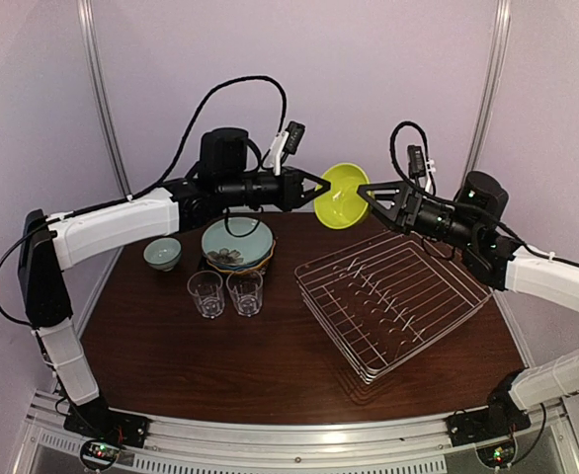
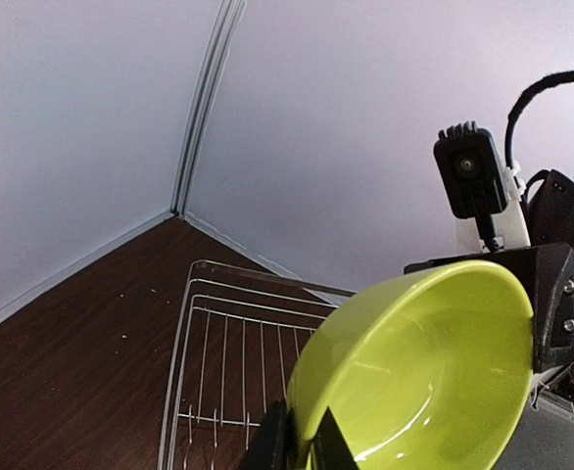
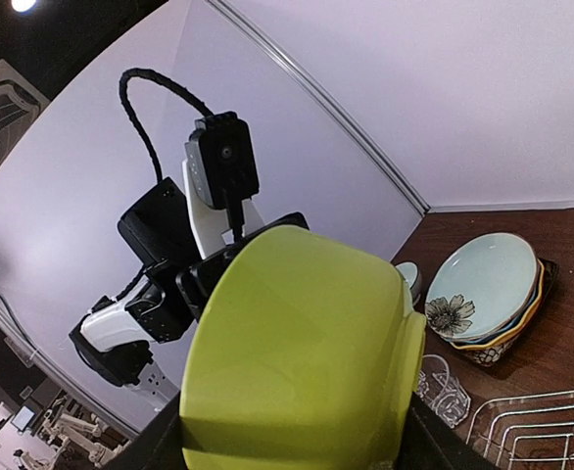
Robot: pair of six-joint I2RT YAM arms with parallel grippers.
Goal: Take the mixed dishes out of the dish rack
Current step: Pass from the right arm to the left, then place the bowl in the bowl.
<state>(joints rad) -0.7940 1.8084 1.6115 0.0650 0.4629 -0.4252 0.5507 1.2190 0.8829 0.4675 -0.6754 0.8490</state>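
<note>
Handover in mid-air! The green bowl [image 1: 341, 195] hangs tilted above the far left corner of the rack [image 1: 393, 301], off the wires altogether, with an arm on each side of it. The left gripper [image 1: 320, 188] is clenched on the rim: in its wrist view both fingers [image 2: 273, 443] pinch the edge between them. The right gripper [image 1: 365, 195] meets the opposite rim. In its own view its jaws stand wide to either side of the bowl's outer wall, and whether they press or have let go I cannot tell.

Left of the rack the plates [image 1: 237, 245] sit stacked, the white bowl [image 1: 162, 253] is further left, and the two glasses [image 1: 206, 294] stand just nearer than the stack. No dish shows in the rack itself, so this looks like the last piece.

Next move, as I read it: one arm must own the bowl before the other frees it. Then it goes left of the rack, gets levelled, and comes down on bare table [image 1: 220, 365] without knocking glasses or stack.
</note>
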